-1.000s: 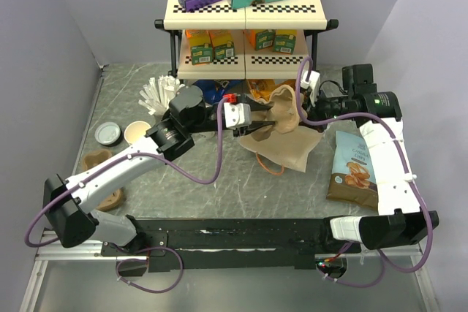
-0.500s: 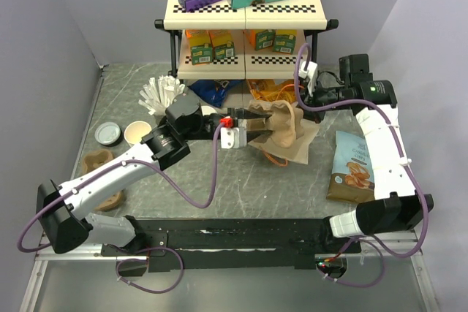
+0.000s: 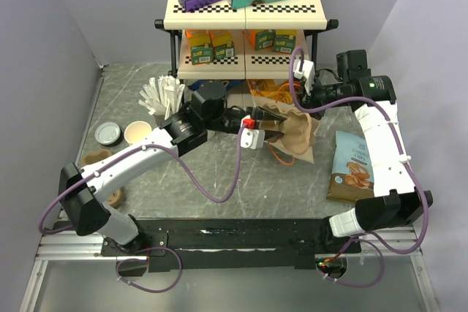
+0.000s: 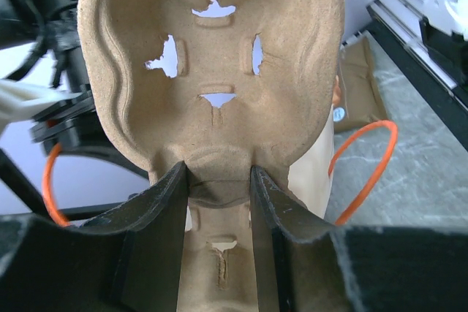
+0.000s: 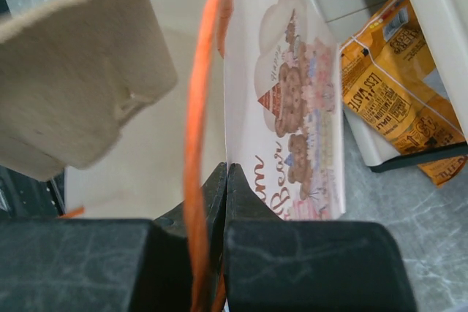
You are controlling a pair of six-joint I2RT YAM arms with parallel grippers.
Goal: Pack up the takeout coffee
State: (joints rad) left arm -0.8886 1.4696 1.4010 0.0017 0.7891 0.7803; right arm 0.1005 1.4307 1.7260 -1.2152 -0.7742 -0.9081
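The takeout coffee [image 3: 137, 132], a small white paper cup with a cream inside, stands on the table at the left, apart from both grippers. My left gripper [image 3: 265, 125] is shut on a tan pulp cup carrier [image 4: 212, 85] and holds it at the mouth of a paper bag [image 3: 298, 135] with orange handles. In the left wrist view my left gripper [image 4: 217, 193] pinches the carrier's central ridge. My right gripper [image 3: 307, 104] is shut on the bag's top edge [image 5: 281, 107] and holds it up; the orange handle [image 5: 199, 115] hangs beside my right gripper [image 5: 227, 180].
A flat grey lid [image 3: 107, 134] lies left of the cup. A dark cup of white sticks [image 3: 162, 94] stands behind it. Two more pulp carriers [image 3: 100, 160] lie at the left. A chips bag [image 3: 354, 166] lies at the right. A three-tier shelf [image 3: 245, 12] stands at the back.
My left gripper has carried the pulp carrier rightward to the bag's mouth. My right gripper has pulled the bag's edge up and back, and the bag stands more upright.
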